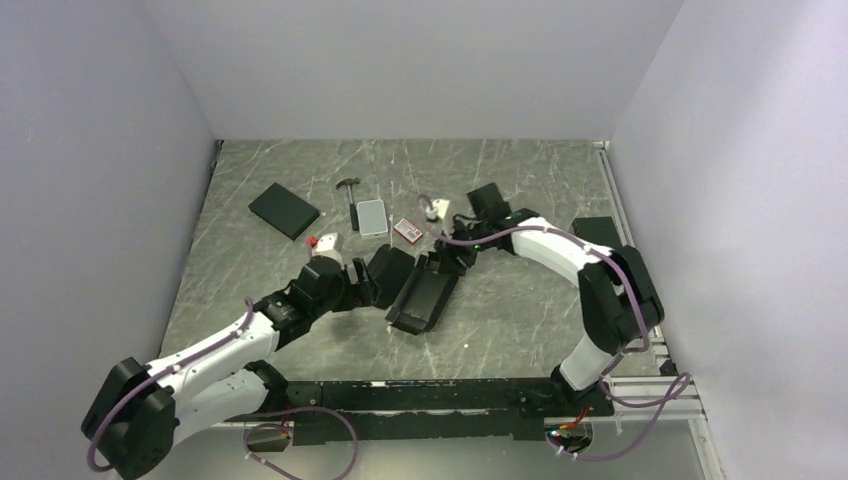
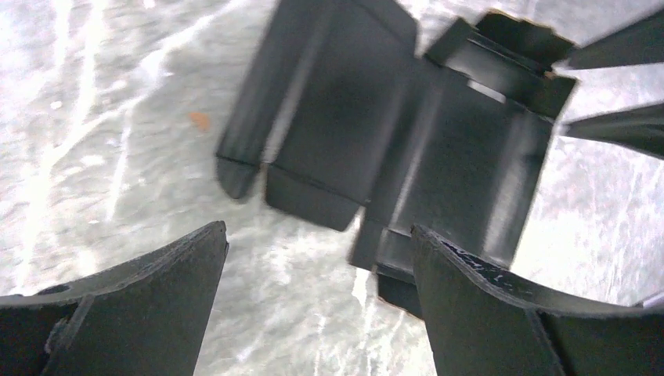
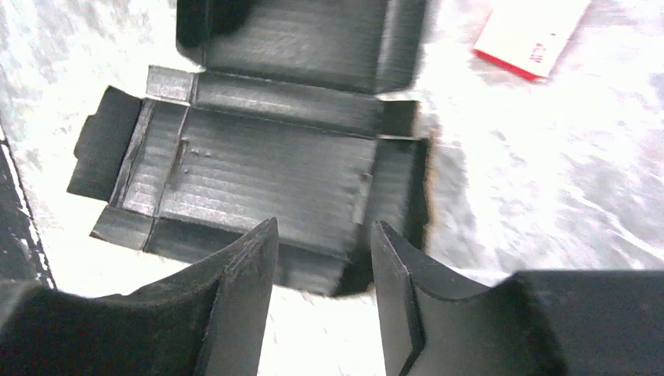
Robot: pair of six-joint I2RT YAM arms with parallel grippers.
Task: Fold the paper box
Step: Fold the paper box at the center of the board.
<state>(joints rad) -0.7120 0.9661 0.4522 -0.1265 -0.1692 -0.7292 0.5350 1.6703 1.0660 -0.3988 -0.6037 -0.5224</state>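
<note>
Now — one paper box (image 1: 425,292), open | left pincer (image 2: 317,243) released | right pincer (image 3: 322,235) released

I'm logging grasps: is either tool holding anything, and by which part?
Nothing is held. The left tool and the right tool both stand open, with the paper box lying just beyond them, ungripped.

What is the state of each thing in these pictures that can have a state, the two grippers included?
paper box: lying open, not yet folded shut, held by neither gripper.
left gripper: open wide, empty, close to the box.
right gripper: open, empty, over the edge of the box.
silver-grey case: lying flat, untouched.
</note>
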